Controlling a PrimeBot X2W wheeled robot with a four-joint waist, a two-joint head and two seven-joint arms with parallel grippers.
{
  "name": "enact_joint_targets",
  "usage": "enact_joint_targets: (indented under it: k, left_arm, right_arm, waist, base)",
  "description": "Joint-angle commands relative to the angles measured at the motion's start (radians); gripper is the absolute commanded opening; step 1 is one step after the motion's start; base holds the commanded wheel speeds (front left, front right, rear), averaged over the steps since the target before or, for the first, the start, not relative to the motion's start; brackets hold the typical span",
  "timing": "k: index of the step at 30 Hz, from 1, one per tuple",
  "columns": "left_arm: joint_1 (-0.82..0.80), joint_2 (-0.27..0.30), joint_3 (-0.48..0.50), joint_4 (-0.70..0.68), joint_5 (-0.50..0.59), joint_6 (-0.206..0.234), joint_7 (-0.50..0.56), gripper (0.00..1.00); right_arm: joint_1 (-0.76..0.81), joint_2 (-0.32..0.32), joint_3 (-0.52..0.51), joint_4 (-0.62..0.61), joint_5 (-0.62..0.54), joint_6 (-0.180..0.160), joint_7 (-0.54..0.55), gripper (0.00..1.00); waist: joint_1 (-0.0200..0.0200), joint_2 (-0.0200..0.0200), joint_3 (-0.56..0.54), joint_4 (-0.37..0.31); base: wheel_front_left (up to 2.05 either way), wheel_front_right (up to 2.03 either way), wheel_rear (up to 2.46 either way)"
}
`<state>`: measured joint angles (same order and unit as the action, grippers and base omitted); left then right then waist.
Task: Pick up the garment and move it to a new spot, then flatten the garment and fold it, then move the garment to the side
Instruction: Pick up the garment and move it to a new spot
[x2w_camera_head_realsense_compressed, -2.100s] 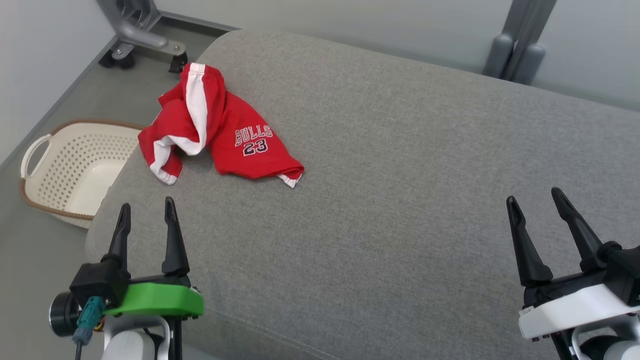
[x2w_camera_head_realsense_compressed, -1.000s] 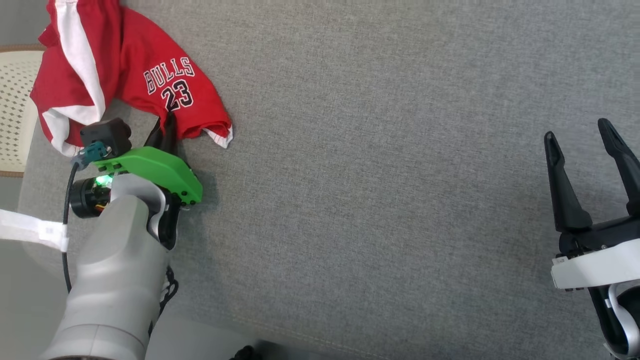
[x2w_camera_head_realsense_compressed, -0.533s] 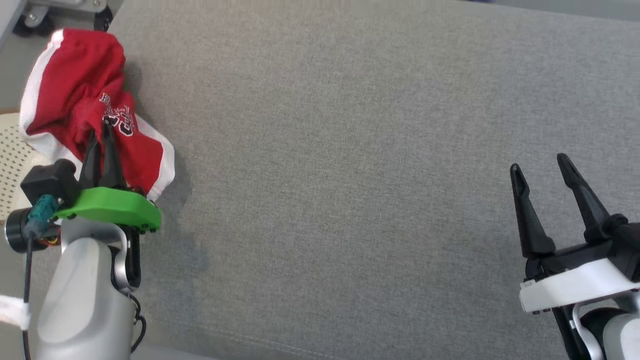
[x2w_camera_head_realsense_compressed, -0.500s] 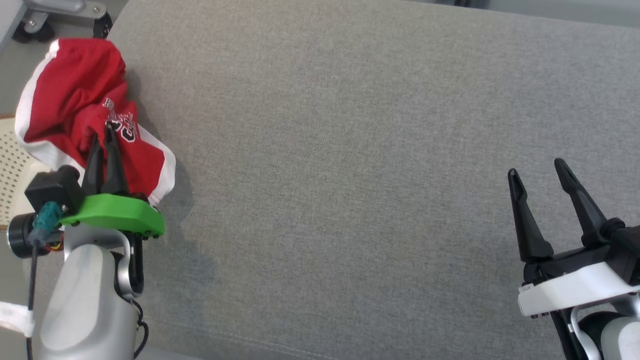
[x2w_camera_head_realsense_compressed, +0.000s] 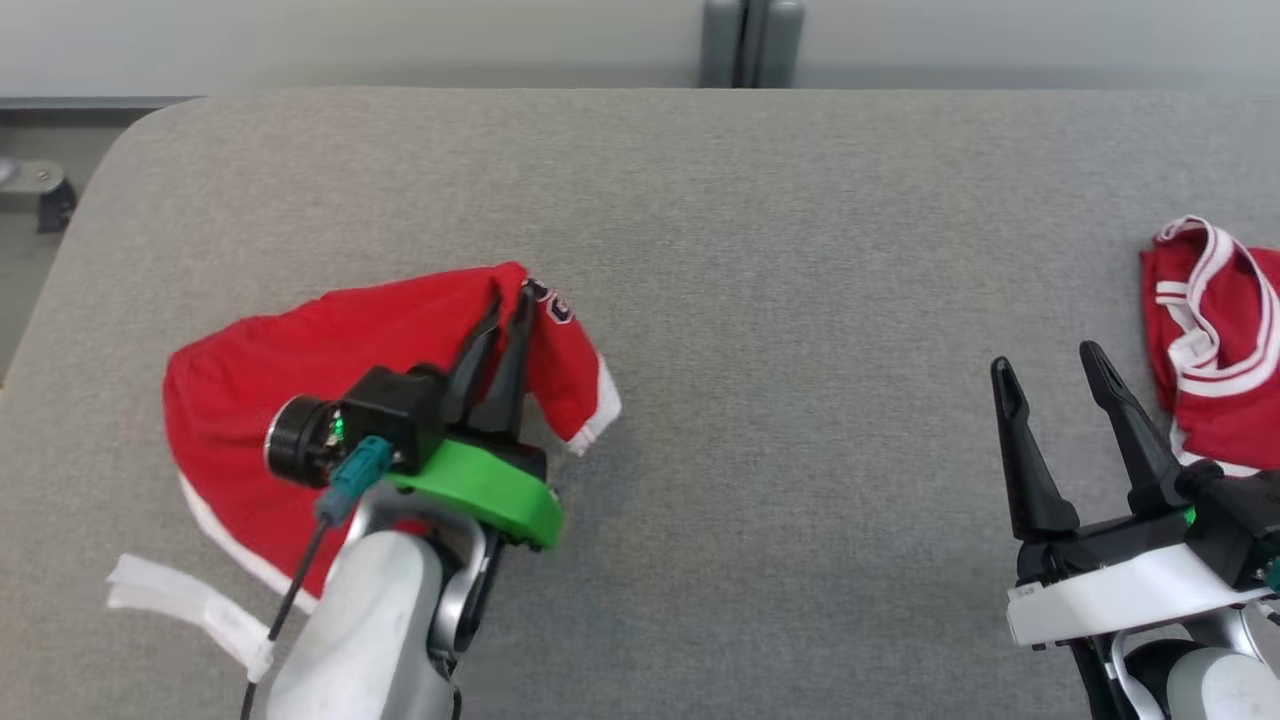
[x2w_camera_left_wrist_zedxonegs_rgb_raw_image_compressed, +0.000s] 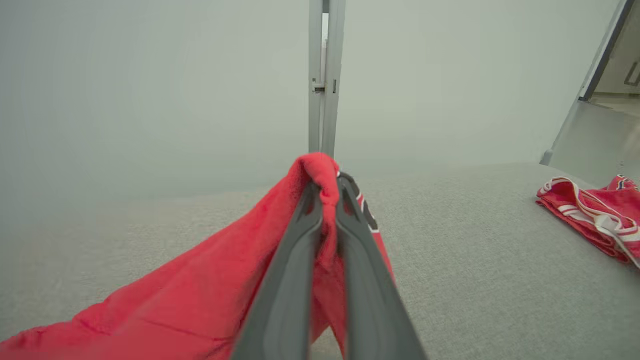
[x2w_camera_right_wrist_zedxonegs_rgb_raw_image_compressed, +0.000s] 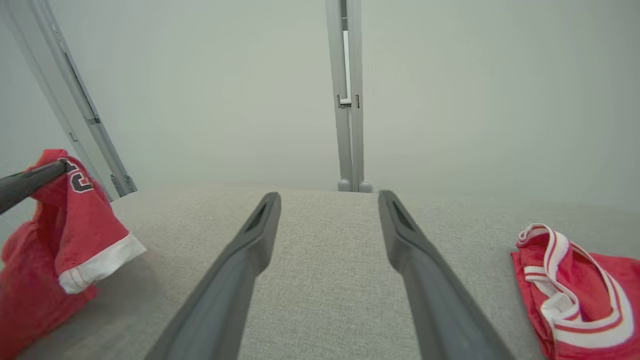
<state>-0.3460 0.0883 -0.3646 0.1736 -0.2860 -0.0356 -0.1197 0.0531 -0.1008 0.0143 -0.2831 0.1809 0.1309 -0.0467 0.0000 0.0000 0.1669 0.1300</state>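
The garment (x2w_camera_head_realsense_compressed: 300, 400) is a pair of red shorts with white trim. It hangs bunched from my left gripper (x2w_camera_head_realsense_compressed: 510, 300), which is shut on a fold of the cloth, while its lower part trails on the grey cushion (x2w_camera_head_realsense_compressed: 800, 250). In the left wrist view the two fingers (x2w_camera_left_wrist_zedxonegs_rgb_raw_image_compressed: 295, 260) pinch the red fabric (x2w_camera_left_wrist_zedxonegs_rgb_raw_image_compressed: 200, 300) at their tips. From the right wrist view the garment (x2w_camera_right_wrist_zedxonegs_rgb_raw_image_compressed: 75, 220) droops at the far left. My right gripper (x2w_camera_head_realsense_compressed: 1045, 360) stands open at the lower right, above bare cushion, with nothing between its fingers (x2w_camera_right_wrist_zedxonegs_rgb_raw_image_compressed: 240, 260).
A second red piece of clothing with white stripes (x2w_camera_head_realsense_compressed: 1210, 370) lies folded at the cushion's right end, just right of my right gripper; it also appears as red cloth (x2w_camera_right_wrist_zedxonegs_rgb_raw_image_compressed: 575, 285). A grey post (x2w_camera_head_realsense_compressed: 740, 40) stands behind the cushion. The floor drops off at the left edge.
The head camera has swung round. My left gripper, still shut on the garment, has carried it from the cushion's left end towards the middle. The right gripper stays open.
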Motion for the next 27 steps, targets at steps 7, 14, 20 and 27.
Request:
enact_joint_targets:
  k: [7,14,20,27]
  left_arm:
    - [-0.140,-0.029,-0.138,0.011,0.008,-0.024,0.023,0.00]
    - [-0.183,-0.032,-0.190,0.125,-0.013,-0.016,0.023,0.00]
    - [-0.158,-0.028,-0.203,0.156,-0.007,-0.022,-0.053,1.00]
    - [-0.072,0.010,-0.146,0.046,-0.024,0.035,-0.116,1.00]
  right_arm:
    - [-0.038,0.029,0.005,0.044,0.024,0.000,-0.059,1.00]
    - [-0.063,0.043,0.010,0.089,0.033,0.000,-0.108,1.00]
    - [-0.076,0.045,0.016,0.128,0.024,0.000,-0.125,1.00]
    - [-0.055,0.030,0.018,0.139,0.018,0.000,-0.103,1.00]
  waist:
    - [0.0000,0.0000,0.159,-0.340]
    - [0.0000,0.0000,0.217,-0.386]
    - [0.0000,0.0000,0.177,-0.341]
    - [0.0000,0.0000,0.078,-0.256]
  base:
    - [0.00,0.00,0.00]
    - [0.00,0.00,0.00]
    - [0.00,0.00,0.00]
    - [0.00,0.00,0.00]
